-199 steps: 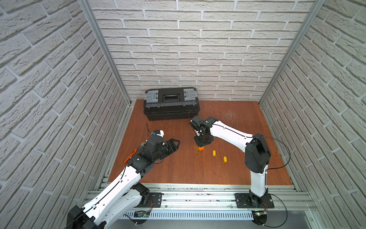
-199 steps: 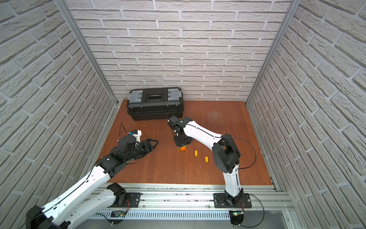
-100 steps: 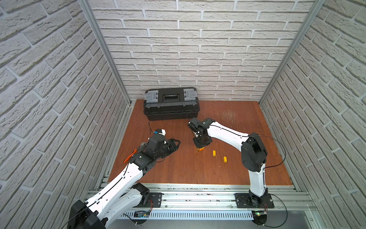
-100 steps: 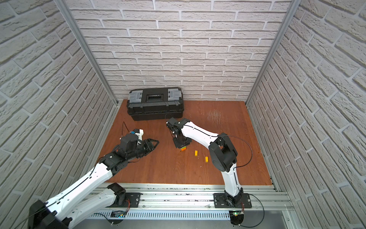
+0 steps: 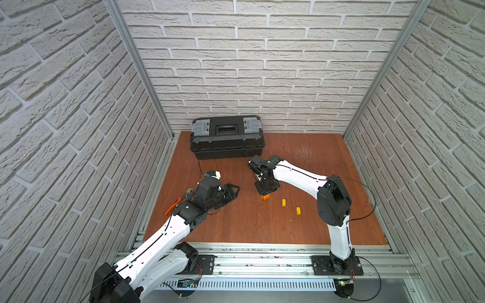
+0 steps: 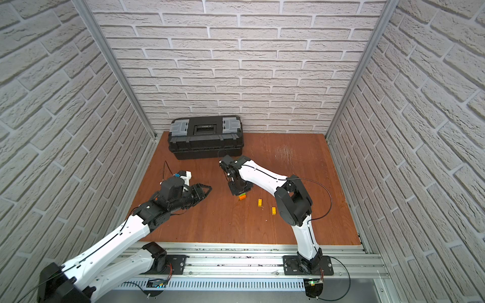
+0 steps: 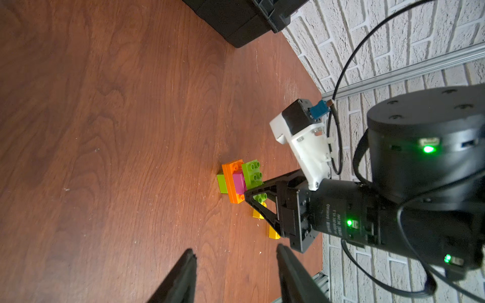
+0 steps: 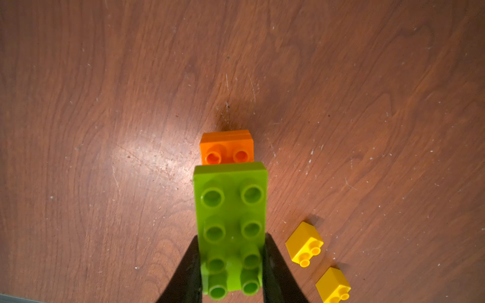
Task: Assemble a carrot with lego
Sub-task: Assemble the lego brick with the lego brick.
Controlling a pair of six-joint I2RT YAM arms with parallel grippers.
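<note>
The carrot (image 7: 237,181), a small clump of joined orange, pink and lime-green lego, stands on the wooden table (image 5: 236,225) in both top views (image 6: 242,197). My right gripper (image 8: 231,265) points straight down and is shut on the long lime-green brick (image 8: 231,210) on top of the clump. An orange brick (image 8: 227,147) shows beneath it. Two small yellow bricks (image 8: 304,244) (image 8: 333,286) lie loose beside it, also in a top view (image 5: 284,202) (image 5: 298,210). My left gripper (image 7: 233,255) hovers to the clump's left (image 5: 236,189), open and holding nothing, and points toward it.
A black toolbox (image 5: 227,137) stands against the back wall. An orange-handled hand tool (image 5: 172,207) lies near the table's left edge, beside my left arm. Brick walls close in three sides, and a metal rail (image 5: 262,259) runs along the front.
My left gripper's jaws have narrowed somewhat but stay apart. My right gripper keeps its grip on the green brick and has barely shifted. The yellow bricks have not moved.
</note>
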